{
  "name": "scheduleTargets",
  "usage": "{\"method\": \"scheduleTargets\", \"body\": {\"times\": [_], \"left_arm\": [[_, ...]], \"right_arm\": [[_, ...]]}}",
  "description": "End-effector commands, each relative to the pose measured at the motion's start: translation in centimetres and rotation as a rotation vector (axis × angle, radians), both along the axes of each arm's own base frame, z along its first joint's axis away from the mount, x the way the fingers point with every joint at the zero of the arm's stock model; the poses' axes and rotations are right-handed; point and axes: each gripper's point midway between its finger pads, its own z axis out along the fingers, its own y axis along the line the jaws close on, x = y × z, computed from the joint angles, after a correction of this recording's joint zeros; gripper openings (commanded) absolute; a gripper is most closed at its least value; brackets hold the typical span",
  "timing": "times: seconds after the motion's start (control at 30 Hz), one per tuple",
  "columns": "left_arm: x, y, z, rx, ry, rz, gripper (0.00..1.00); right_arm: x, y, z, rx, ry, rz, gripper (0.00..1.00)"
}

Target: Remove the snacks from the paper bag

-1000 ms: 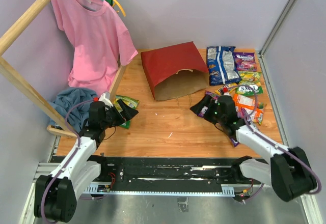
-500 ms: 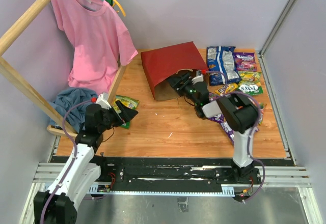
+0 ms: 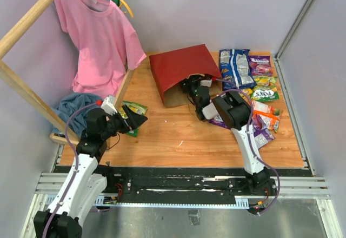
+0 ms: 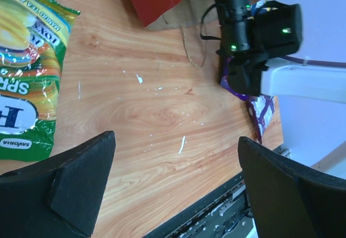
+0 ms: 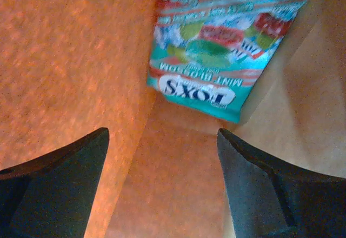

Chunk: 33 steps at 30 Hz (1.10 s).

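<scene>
The red paper bag [image 3: 181, 67] lies on its side at the back of the table, its mouth toward me. My right gripper [image 3: 192, 84] reaches into that mouth. Inside, between brown walls [image 5: 65, 59], a teal candy packet [image 5: 221, 48] lies deeper than the open, empty right gripper [image 5: 162, 132]. Several snacks [image 3: 257, 94] lie at the right, among them a blue-white cookie bag [image 3: 235, 67]. My left gripper [image 3: 138, 120] hovers open and empty over bare wood [image 4: 175, 135], beside a green packet [image 4: 27, 70].
A pink shirt [image 3: 100, 32] hangs from a wooden rack [image 3: 32, 100] at the left, with a blue cloth heap [image 3: 73, 111] under it. Purple packets [image 3: 259, 135] lie beside the right arm. Walls close off the back and right.
The right arm has swung from the snack pile at the right over to the bag and pushed its gripper into the mouth. The left gripper has shifted slightly.
</scene>
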Motion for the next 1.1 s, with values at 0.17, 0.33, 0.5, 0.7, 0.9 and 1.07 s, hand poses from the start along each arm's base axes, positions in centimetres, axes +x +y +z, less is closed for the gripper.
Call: {"method": "scheduleTargets", "body": {"times": [0.17, 0.33, 0.5, 0.7, 0.9, 1.07], "left_arm": [[-0.1, -0.7, 2.0, -0.007, -0.037, -0.066, 1.0], [-0.2, -0.9, 1.9, -0.005, -0.025, -0.088, 1.0], [-0.1, -1.0, 2.0, 0.017, -0.02, -0.105, 1.0], [0.1, -0.8, 2.2, 0.047, -0.02, -0.11, 1.0], [0.1, -0.8, 2.3, 0.051, -0.018, -0.115, 1.0], [0.2, -0.8, 2.2, 0.052, -0.017, -0.116, 1.0]], "right_arm": [[4.9, -3.1, -1.6, 0.073, 0.06, -0.253, 0.83], [6.9, -4.4, -2.5, 0.11, 0.095, -0.351, 0.85], [8.1, -5.3, -3.9, 0.094, 0.145, -0.458, 0.89], [10.6, -5.3, -3.9, 0.023, 0.155, -0.48, 0.88], [13.0, -3.3, -4.6, -0.127, 0.238, -0.333, 0.81], [12.7, -2.0, -5.6, -0.322, 0.348, -0.235, 0.84]]}}
